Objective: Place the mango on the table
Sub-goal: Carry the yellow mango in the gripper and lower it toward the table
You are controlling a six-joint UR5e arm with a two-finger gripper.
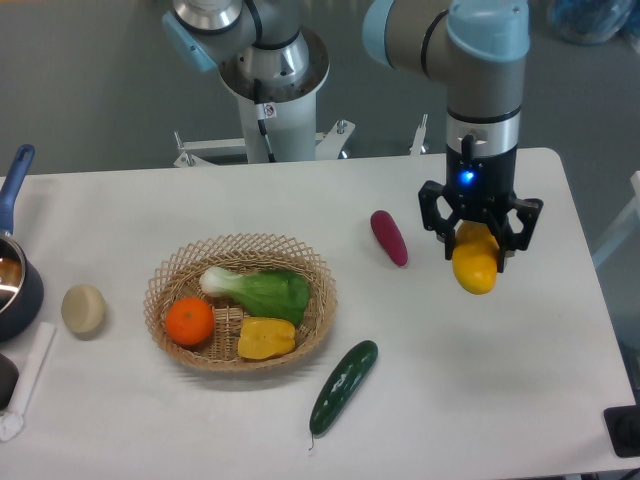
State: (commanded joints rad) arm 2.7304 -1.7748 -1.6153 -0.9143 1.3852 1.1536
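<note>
A: What lies nearest the front edge of the large flat white table [480, 400]?

B: A long dark green cucumber [343, 386], lying at a slant, well in from that edge and near the middle of its length. Just behind it and to the left sits a round woven wicker basket [165, 275] holding a round orange [190, 321], a blocky yellow bell pepper [266, 338] and a leafy green bok choy with a white stem [257, 290].

A: And by the left edge?

B: A pale cream round object [83, 308] on the table beside the basket, and further left a dark blue pot with a blue handle [14, 262], cut off by the frame.

A: Where is the mango?

B: The smooth yellow mango [474, 262] is held in the black two-finger gripper [480, 232] over the right part of the table. The jaws are closed on its upper part, and its lower end hangs below them. I cannot tell whether it touches the tabletop.

A: Anything close to it?

B: A short purple-red eggplant-like vegetable [389, 237], lying on the table to the left of the gripper, apart from it.
</note>
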